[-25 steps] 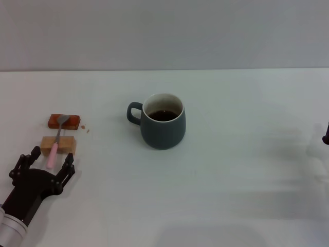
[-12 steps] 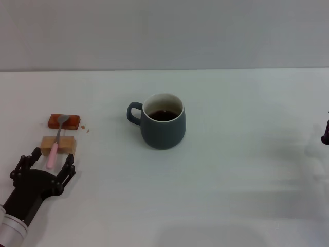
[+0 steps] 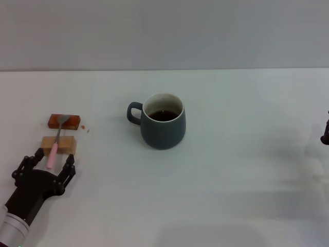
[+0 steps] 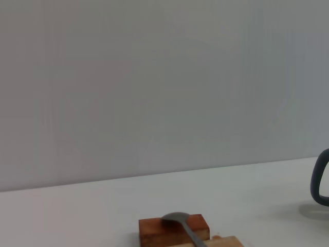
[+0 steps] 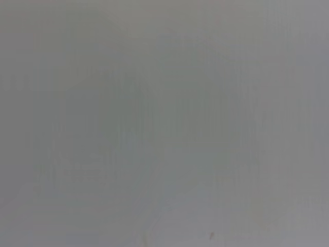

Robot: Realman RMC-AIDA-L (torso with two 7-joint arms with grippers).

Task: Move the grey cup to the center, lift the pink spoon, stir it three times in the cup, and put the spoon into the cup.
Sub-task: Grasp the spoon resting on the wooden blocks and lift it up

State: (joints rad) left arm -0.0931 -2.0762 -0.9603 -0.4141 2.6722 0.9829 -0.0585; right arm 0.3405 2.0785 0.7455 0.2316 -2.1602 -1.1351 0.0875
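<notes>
White tabletop [image 3: 231,170] meets grey wall [image 3: 164,31]; left gripper [image 3: 50,160] fingers apart.

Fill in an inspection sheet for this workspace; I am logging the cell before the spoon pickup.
Surface: white table, a few small crumbs near the blocks.
Job's things: grey cup upright near the center, dark liquid inside, handle toward the robot's left; pink spoon lying across two blocks.
Clutter: reddish-brown block under the spoon's bowl; tan block under its handle.
Grippers: left gripper jaws open, straddling the spoon's handle end; right gripper only a sliver at the table's right edge.
Cables: nothing seen.
Surroundings: plain grey wall.
</notes>
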